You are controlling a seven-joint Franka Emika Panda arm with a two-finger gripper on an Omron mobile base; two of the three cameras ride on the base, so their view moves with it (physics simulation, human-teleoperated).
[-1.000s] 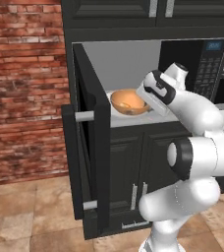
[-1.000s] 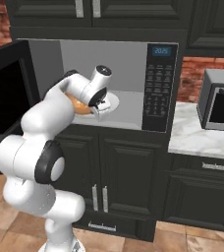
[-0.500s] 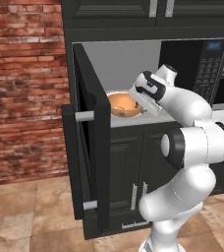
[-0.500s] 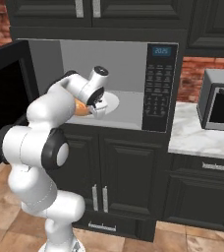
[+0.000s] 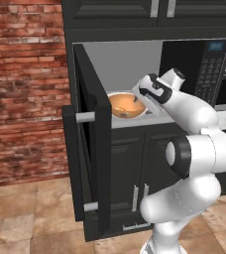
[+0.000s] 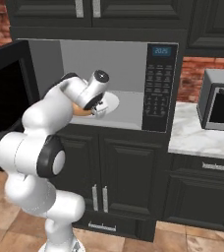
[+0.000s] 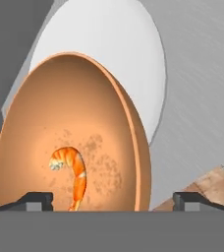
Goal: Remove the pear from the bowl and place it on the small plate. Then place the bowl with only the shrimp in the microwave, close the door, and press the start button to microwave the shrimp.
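Note:
The orange-brown bowl [image 5: 126,105] rests inside the open black microwave [image 5: 211,69], near its front edge and partly over the white turntable [image 7: 109,49]. A small curled orange shrimp [image 7: 72,170] lies alone in the bowl [image 7: 70,138]. My gripper [image 7: 111,199] is open at the bowl's near side. Its fingers are wide apart, one over the bowl's inside and one outside the rim, neither pressing on it. In the base views the gripper [image 5: 143,99] [image 6: 97,109] hovers at the bowl's [image 6: 79,111] edge. The door [image 5: 90,163] stands swung fully open on the left. The pear is out of view.
The microwave's keypad with blue display [image 6: 158,83] is on its right side. A silver countertop oven [image 6: 221,106] stands on the marble counter [image 6: 202,140] at the right. Dark cabinets [image 6: 133,182] are below, a brick wall [image 5: 26,89] is to the left.
My hand has shifted a little toward the door side at the microwave's front and the arm has folded closer. The bowl has shifted a little toward the door side too.

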